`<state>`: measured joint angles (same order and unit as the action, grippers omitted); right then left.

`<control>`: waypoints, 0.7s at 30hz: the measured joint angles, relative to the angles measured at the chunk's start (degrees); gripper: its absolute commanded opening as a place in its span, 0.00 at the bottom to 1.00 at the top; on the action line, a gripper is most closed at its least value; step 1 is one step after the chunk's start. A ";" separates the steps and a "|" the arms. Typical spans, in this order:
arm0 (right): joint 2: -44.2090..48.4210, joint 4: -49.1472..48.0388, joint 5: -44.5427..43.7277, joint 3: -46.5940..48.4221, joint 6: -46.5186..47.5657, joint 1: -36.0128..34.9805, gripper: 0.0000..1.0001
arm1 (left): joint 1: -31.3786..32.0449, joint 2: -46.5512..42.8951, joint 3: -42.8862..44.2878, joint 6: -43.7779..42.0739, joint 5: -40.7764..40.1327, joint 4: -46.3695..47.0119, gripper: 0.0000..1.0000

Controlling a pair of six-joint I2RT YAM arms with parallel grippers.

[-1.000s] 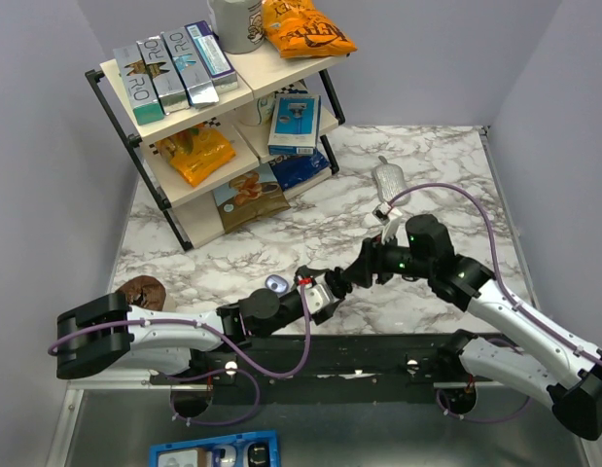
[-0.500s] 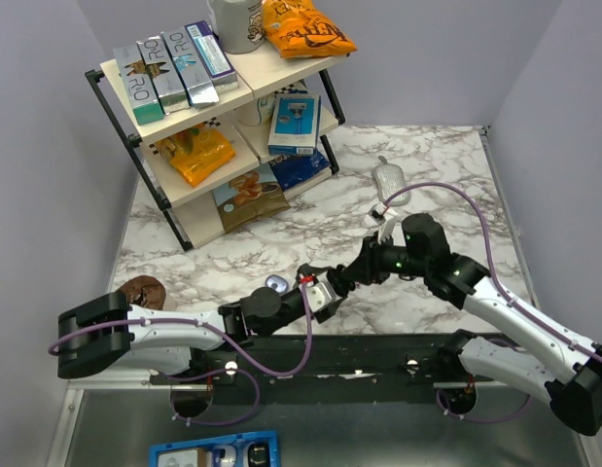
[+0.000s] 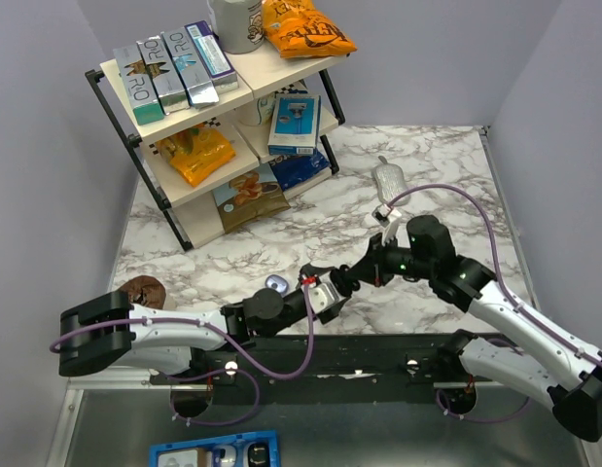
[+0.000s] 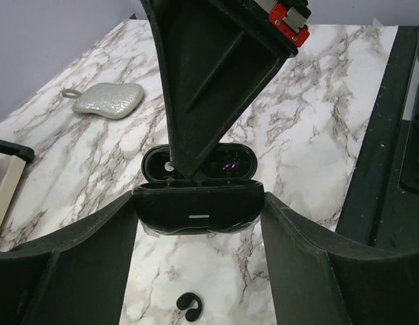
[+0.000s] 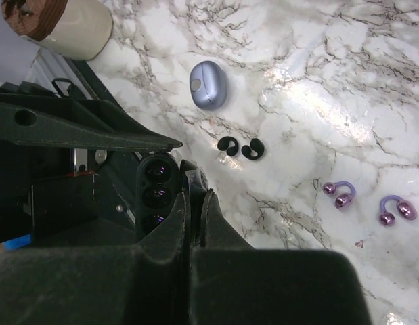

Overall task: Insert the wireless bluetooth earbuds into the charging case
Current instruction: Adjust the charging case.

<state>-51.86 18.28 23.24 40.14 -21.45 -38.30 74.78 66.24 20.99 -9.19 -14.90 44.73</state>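
Earbuds: all four lie loose on the table. The black pair is just beside the lavender case and the purple pair farther from it. None sits in any case.
Lavender case: rests on the table with its lid down, and neither gripper touches it.
Change: within the last second the right gripper has gone from wide to fully pinched. Its fingers are pressed together, and nothing shows between them.
Fingertips: they are beside the wells of an open black case.
Left gripper: set mid-wide, clamping that black case by its sides, near the lavender case.
Meaning: the pinch seems to have caught no earbud. It looks like probing the black case, so insertion has likely not begun.
Around: a silver pouch and a shelf stand well apart from the lavender case.
In the way: the closed lid must open first, and the left arm crowds the space beside the lavender case.
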 measured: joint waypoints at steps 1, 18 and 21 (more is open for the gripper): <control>0.42 0.39 -0.02 0.13 0.22 0.00 0.01 | 0.13 0.00 0.00 -0.02 0.00 0.22 0.81; 9.18 7.87 -3.85 7.54 11.15 -1.14 0.01 | -7.19 -14.01 3.43 11.41 7.93 -20.20 0.99; 13.00 7.78 -7.61 5.03 15.10 -4.35 0.01 | -17.66 -18.36 3.96 18.45 21.94 -21.11 0.99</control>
<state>-38.85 26.06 15.64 45.17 -6.35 -42.65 57.12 47.88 24.95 9.26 7.05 23.62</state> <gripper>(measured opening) 0.034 0.988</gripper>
